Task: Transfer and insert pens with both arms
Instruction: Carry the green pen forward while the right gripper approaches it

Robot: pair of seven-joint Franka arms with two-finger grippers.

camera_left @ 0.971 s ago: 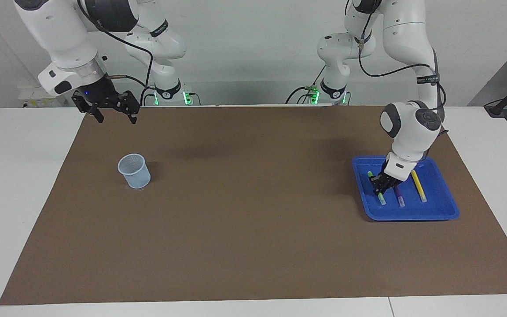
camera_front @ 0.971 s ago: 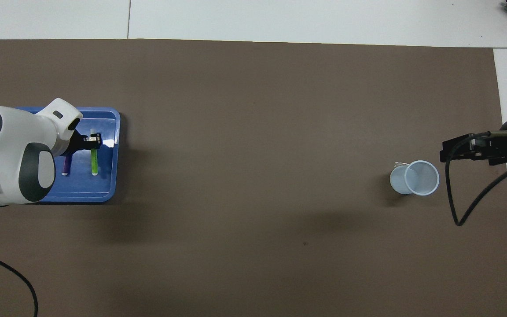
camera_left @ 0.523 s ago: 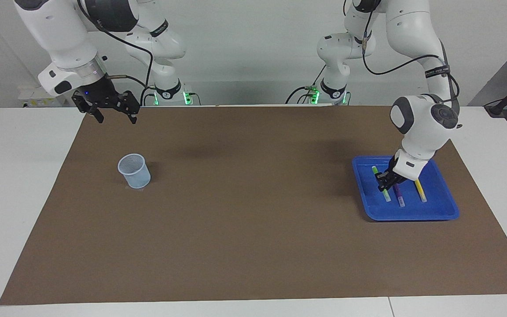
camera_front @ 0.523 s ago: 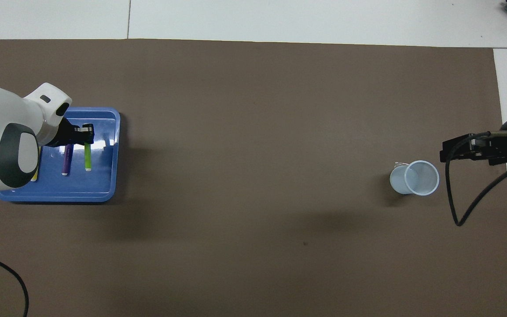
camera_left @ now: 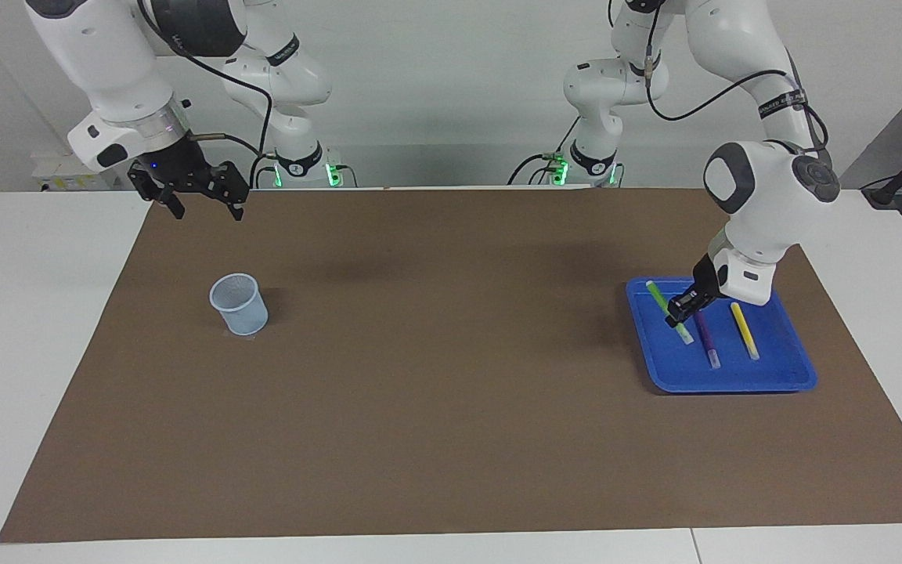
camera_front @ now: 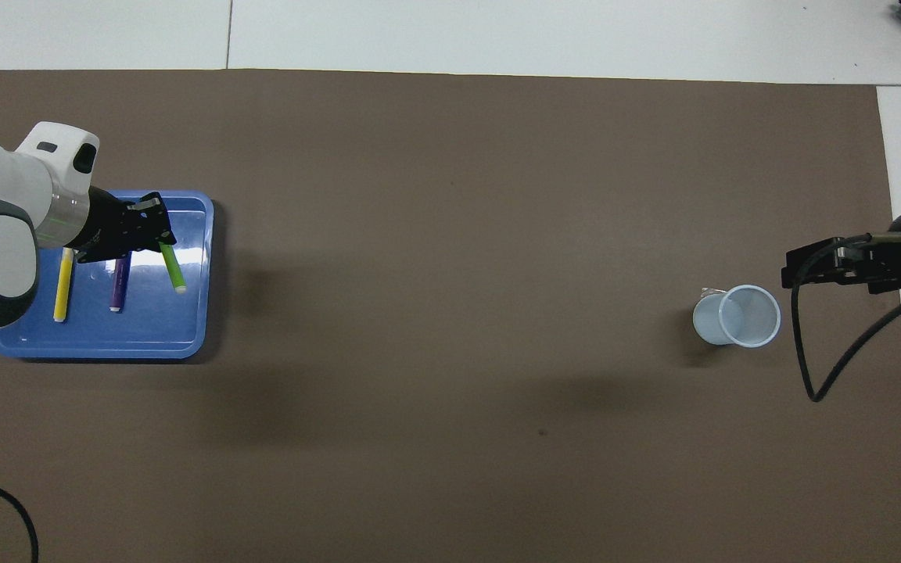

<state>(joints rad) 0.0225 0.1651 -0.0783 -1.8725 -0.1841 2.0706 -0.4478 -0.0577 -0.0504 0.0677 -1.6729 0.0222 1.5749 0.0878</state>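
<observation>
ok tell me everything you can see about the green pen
The green pen is a thin, bright green marker, plastic by its look, with a pale whitish end. The left gripper is shut on it partway along its length and holds it tilted above the blue tray, pale end lowest. Only the gripper's fingers touch it, as far as the facing view shows. The purple pen and yellow pen lie flat in the tray beside it.
</observation>
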